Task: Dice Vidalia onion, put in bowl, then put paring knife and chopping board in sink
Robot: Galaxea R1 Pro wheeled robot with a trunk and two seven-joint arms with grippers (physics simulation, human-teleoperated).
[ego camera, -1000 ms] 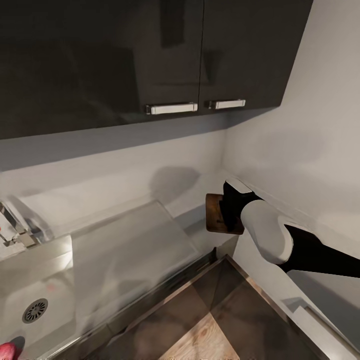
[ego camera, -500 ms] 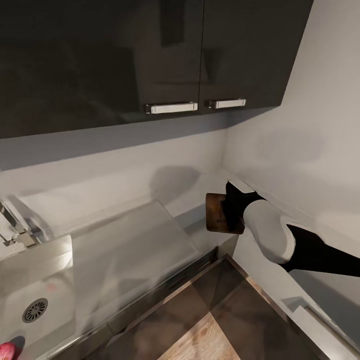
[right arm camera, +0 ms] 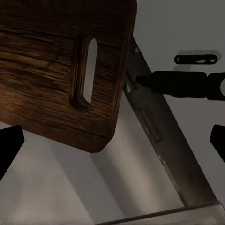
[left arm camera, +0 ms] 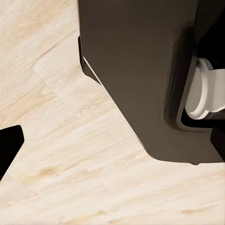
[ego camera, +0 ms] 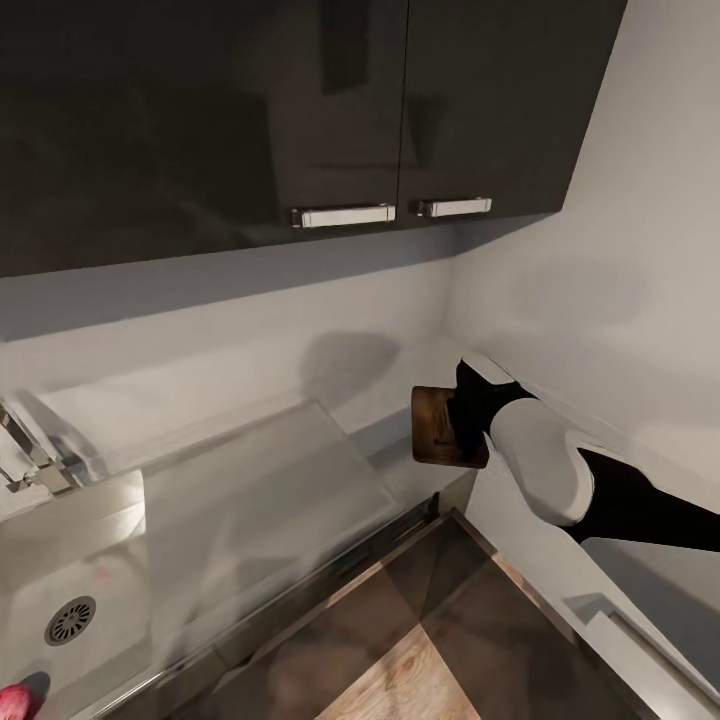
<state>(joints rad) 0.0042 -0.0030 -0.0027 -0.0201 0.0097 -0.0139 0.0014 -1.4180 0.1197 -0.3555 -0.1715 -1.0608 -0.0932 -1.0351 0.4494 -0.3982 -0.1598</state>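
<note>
chopping board [right arm camera: 56, 70] lay flat on countertop [ego camera: 230, 400] by the corner wall, right of sink [ego camera: 70, 570] | judged it stiff, fairly heavy; I'd pinch the slot-handle end | right gripper [right arm camera: 112, 140] hovered over it, fingers spread, empty | left gripper: couldn't tell

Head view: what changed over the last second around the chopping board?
The right arm eased slightly rightward over the chopping board; nothing was grasped or released. The board, the sink and the countertop stayed put.
</note>
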